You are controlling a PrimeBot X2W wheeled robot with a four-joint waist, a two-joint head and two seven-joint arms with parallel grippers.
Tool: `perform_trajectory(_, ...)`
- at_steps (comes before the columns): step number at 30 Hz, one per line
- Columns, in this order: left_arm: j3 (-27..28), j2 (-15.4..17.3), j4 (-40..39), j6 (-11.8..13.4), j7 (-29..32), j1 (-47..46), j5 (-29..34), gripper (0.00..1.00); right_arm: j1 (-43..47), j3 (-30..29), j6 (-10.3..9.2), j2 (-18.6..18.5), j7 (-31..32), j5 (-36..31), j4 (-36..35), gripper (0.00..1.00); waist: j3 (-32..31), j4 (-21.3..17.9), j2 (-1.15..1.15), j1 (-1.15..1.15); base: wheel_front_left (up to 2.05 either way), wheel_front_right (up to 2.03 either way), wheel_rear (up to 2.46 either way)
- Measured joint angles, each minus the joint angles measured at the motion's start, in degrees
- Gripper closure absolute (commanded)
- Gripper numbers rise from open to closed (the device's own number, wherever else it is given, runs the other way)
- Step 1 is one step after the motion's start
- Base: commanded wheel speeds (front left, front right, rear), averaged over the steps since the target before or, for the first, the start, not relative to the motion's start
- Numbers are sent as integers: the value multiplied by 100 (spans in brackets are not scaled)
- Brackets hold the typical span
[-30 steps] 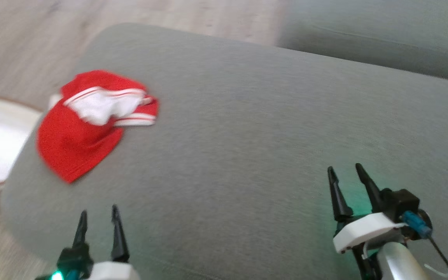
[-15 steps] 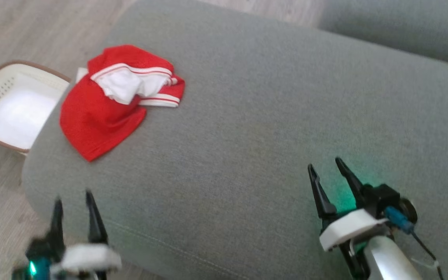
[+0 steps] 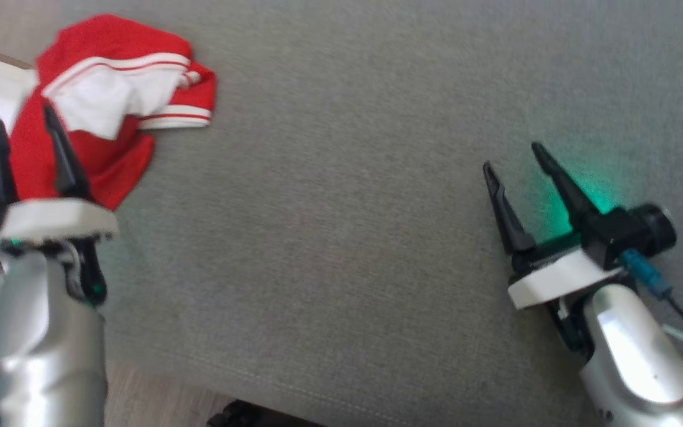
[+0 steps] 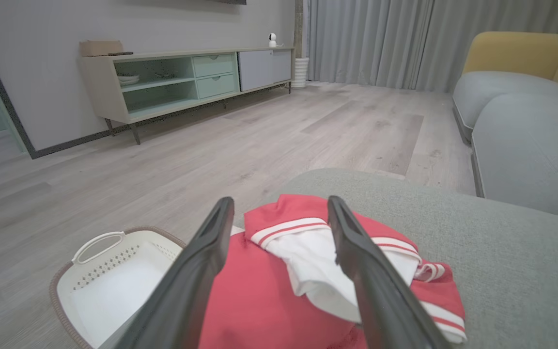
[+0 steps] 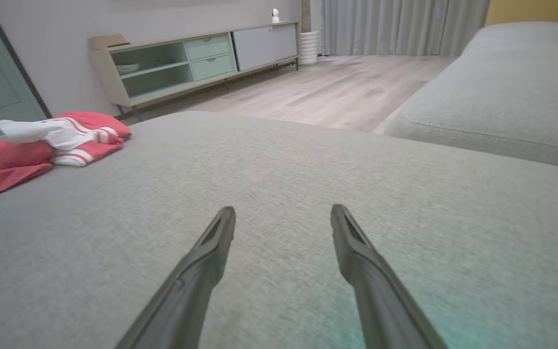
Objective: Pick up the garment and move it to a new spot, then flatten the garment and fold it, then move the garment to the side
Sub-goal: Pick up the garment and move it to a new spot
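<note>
**Soft cloth, hard plastic, bright metal**

The garment (image 3: 104,101) at the upper left is red knit cloth, matt, with smooth white panels and striped ribbed trim. It lies on a grey cushion (image 3: 341,207) of finely woven upholstery, matt and slightly rough, with a stitched seam along the lower edge.

The basket (image 4: 107,264) is white plastic, smooth and perforated, with a brown rim. The left gripper (image 3: 22,115) and right gripper (image 3: 511,155) have dark, matt, plastic-looking fingers on smooth white mounts. The right forearm (image 3: 632,350) is silvery and glossy, like polished metal.

The floor (image 4: 162,160) shows pale wood-grain planks with low sheen. The curtains (image 4: 366,39) are grey cloth.
</note>
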Motion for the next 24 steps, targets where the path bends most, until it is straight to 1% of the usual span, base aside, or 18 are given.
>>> perform_trajectory(4,64,144,799,-74,0,-626,8,0,-116,-5,0,-73,96,4,-277,0,309,-167,0,0,0,0,0)
perform_trajectory(5,64,144,799,-74,0,-626,8,0,-116,-5,0,-73,96,4,-277,0,309,-167,0,0,0,0,0)
perform_trajectory(8,96,246,1549,-70,7,-968,-12,0,-185,-12,0,-94,143,21,-442,0,480,-313,0,-1,0,0,0)
perform_trajectory(12,230,345,2336,45,123,-1241,-111,0,-281,-31,0,-136,146,30,-579,0,644,-503,0,-2,0,0,0)
perform_trajectory(14,264,403,2651,46,219,-1352,-140,0,-297,-83,0,-160,146,38,-620,0,706,-584,0,-1,0,0,0)
perform_trajectory(15,288,408,2761,64,218,-1410,-194,36,-304,-101,0,-170,146,53,-645,0,729,-614,0,-2,0,0,0)
perform_trajectory(16,298,412,2863,90,218,-1475,-242,100,-313,-110,0,-179,146,69,-654,0,743,-638,0,-2,0,0,0)
perform_trajectory(18,287,439,3077,88,204,-1634,-261,100,-332,-147,0,-179,145,79,-598,0,698,-677,0,-1,0,0,0)
perform_trajectory(21,149,522,3123,76,154,-1699,-109,100,-330,-169,0,-162,136,101,-417,0,563,-689,0,-1,0,0,0)
perform_trajectory(24,-7,679,2789,-34,89,-1768,58,100,-310,-169,0,-2,78,185,-155,0,355,-741,0,-2,0,0,0)
